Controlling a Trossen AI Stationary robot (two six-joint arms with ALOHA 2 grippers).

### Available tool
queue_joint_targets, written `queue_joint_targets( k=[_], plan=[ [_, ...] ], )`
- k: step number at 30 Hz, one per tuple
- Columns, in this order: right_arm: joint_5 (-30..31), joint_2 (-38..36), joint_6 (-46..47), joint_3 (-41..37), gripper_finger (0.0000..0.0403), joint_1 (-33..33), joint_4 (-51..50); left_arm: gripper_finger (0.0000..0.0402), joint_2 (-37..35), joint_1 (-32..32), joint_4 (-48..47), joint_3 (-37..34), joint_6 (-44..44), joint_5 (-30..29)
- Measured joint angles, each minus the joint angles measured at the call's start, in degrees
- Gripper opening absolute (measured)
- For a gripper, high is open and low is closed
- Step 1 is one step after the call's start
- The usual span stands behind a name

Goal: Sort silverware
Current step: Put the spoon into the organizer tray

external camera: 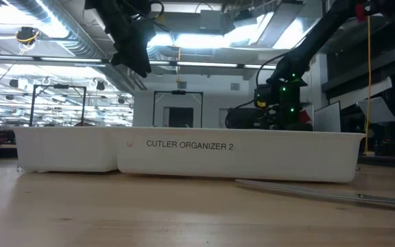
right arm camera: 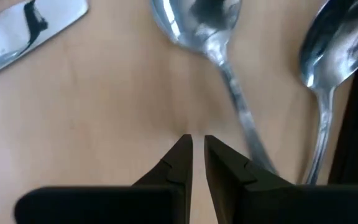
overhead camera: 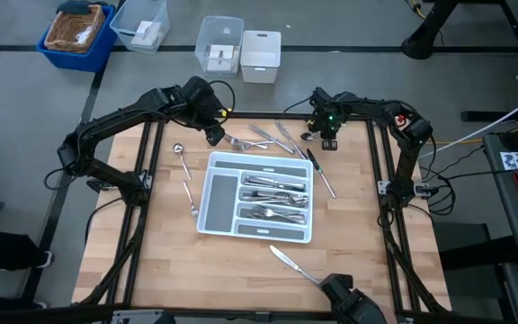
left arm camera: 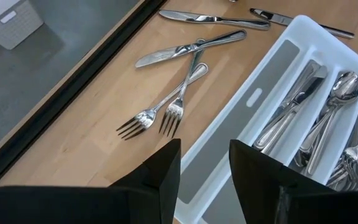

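Observation:
The white tray (overhead camera: 212, 209) holds several pieces of silverware (overhead camera: 275, 191) in its grey compartments. Loose pieces lie flat on the table. Two forks (left arm camera: 160, 115) and knives (left arm camera: 188, 48) lie beyond the tray's far edge, and two spoons (overhead camera: 185, 175) to its left. One knife (overhead camera: 322, 175) is on its right and another (overhead camera: 293, 264) on the near side. My left gripper (left arm camera: 204, 165) hovers open above the tray's far left corner. My right gripper (right arm camera: 197, 152) is low over the table near the far edge. Its fingers are partly open with nothing between them, beside two spoons (right arm camera: 219, 43) (right arm camera: 331, 59). My right gripper points down at the bare wood. One finger (right arm camera: 241, 171) stands right beside the handle (right arm camera: 247, 127) of the nearer spoon. Whether it touches that handle, I cannot tell.
A black frame (overhead camera: 151, 157) runs along the table's left, right and far sides. On the floor beyond the far edge stand clear and white bins (overhead camera: 241, 49) and a blue crate (overhead camera: 77, 34). Bare wood (overhead camera: 178, 270) lies on the near side of the tray.

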Motion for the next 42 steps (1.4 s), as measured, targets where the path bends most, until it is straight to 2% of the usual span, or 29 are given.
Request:
queue_joint_targets(
  k=[6,13,34,42],
  plan=[
    [1.1,0.0,0.0,2.7,0.0046,0.0,-1.0,0.0127,0.0,0.0,0.0,0.0,0.0,0.0],
    [-2.0,0.0,-2.4,3.0,0.0046,0.0,4.1,0.0127,0.0,0.0,0.0,0.0,0.0,-0.1],
    [-6.1,0.0,-8.9,2.2,0.0046,-0.1,4.2,0.0127,0.0,0.0,0.0,0.0,1.3,-0.1],
    [-4.2,0.0,-10.4,0.2,0.0046,-0.1,7.4,0.0127,0.0,0.0,0.0,0.0,1.3,-0.1]
  ],
)
